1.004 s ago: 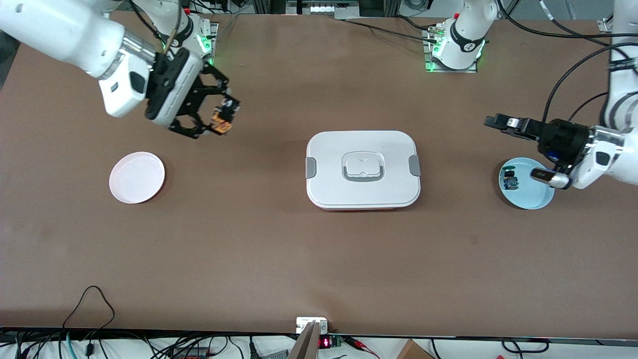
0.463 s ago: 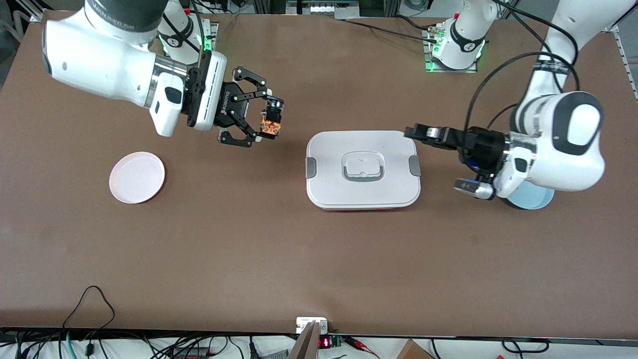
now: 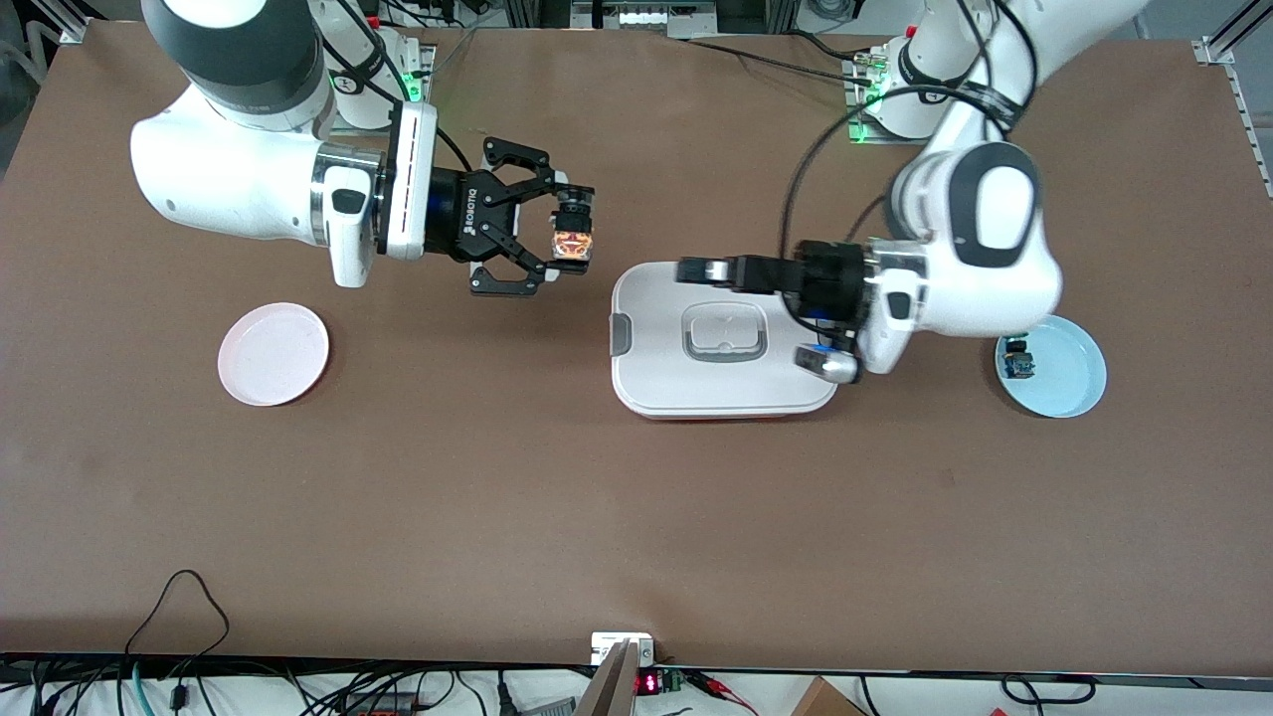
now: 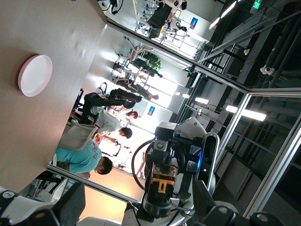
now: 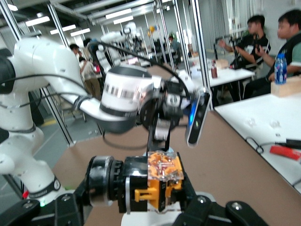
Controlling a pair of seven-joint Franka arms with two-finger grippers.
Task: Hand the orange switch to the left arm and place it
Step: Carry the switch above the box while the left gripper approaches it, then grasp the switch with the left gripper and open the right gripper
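The right gripper (image 3: 572, 242) hangs in the air with its jaws clamped on the orange switch (image 3: 572, 242), over bare table just off the box's (image 3: 656, 378) corner toward the right arm's end. The right wrist view shows the switch (image 5: 160, 181) pinched sideways, its orange body showing between the fingers. Facing it, the left gripper (image 3: 696, 270) is over the lid of the box, pointed straight at the switch; its jaws are wide apart.

Now the risk. The handover looks set to happen right above the box edge, and the left arm's wrist appears to ride high over the lid; only a long drop there would make it clip the box, the very thing to avoid. The switch is tiny too: if the left jaws close off-centre, or the right lets go early, it drops.

The table (image 3: 636, 517) is a wide brown sheet. A pink plate (image 3: 272, 354) lies toward the right arm's end, a blue plate (image 3: 1069, 383) toward the left arm's end with a small blue-bodied switch (image 3: 1016, 360) on it. The wrist views show a glass-walled workshop with people seated at desks.
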